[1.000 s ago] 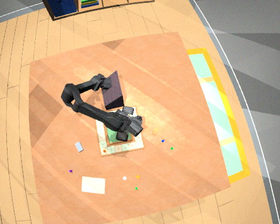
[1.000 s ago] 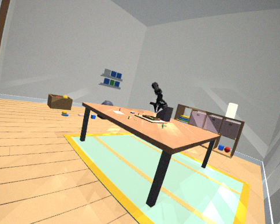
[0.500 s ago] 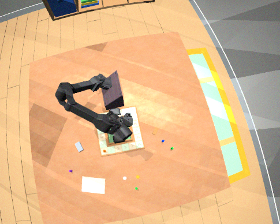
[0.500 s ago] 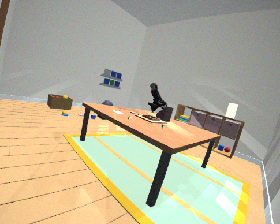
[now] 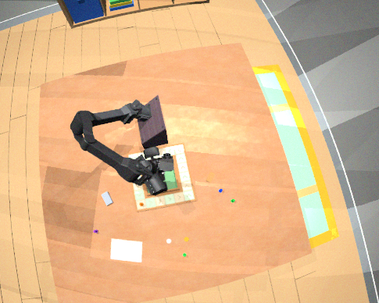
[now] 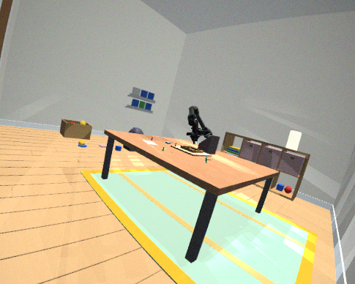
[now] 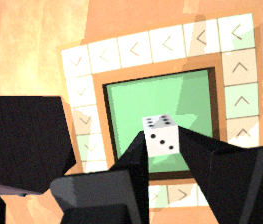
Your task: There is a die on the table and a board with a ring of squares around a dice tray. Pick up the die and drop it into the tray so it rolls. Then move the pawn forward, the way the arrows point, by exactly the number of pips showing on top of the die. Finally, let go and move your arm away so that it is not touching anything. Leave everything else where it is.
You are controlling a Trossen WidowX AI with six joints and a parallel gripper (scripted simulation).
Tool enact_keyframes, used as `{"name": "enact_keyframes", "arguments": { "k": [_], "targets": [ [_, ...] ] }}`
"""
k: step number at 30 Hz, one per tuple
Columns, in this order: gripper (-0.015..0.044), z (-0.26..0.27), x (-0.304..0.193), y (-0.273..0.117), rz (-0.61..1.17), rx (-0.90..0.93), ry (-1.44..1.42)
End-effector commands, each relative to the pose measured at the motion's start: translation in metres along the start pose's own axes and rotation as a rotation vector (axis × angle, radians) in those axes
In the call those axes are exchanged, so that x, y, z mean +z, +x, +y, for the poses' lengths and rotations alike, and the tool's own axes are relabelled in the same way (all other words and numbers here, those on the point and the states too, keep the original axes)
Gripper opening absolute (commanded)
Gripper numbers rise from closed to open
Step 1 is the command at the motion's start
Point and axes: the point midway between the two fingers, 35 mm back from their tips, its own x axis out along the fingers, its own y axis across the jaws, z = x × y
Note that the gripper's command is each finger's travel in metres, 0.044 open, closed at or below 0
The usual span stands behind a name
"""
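My gripper (image 7: 158,132) is shut on the white die (image 7: 161,135) and holds it over the green dice tray (image 7: 133,107) (image 5: 170,179). In the wrist view one die face shows three pips and another face beyond it shows several. The tray sits inside the board (image 5: 188,177) (image 7: 168,42), whose ring of squares carries arrows. A small orange pawn (image 5: 141,204) stands on the board's near-left corner square in the top view. The arm hides part of the board and the fingertips there.
A dark slanted block (image 5: 155,121) (image 7: 23,140) stands beside the board, near the arm's base. A grey box (image 5: 107,198), a white sheet (image 5: 126,250), a purple piece (image 5: 96,231), a white piece (image 5: 169,240), a blue piece (image 5: 220,190) and a green piece (image 5: 233,201) lie around.
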Motion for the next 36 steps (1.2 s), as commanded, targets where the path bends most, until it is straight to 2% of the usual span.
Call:
{"name": "enact_keyframes", "arguments": {
  "k": [1, 16, 19, 24, 36],
  "targets": [
    [0.0, 0.005, 0.0, 0.005, -0.118, 0.026, -0.008],
    [0.0, 0.003, 0.001, 0.005, -0.584, -0.065, -0.033],
    [0.0, 0.002, 0.0, 0.003, -0.602, -0.075, -0.034],
    [0.0, -0.003, -0.022, -0.036, -0.602, -0.076, -0.034],
    [0.0, -0.003, -0.021, -0.034, -0.599, -0.082, -0.029]
  ]
}}
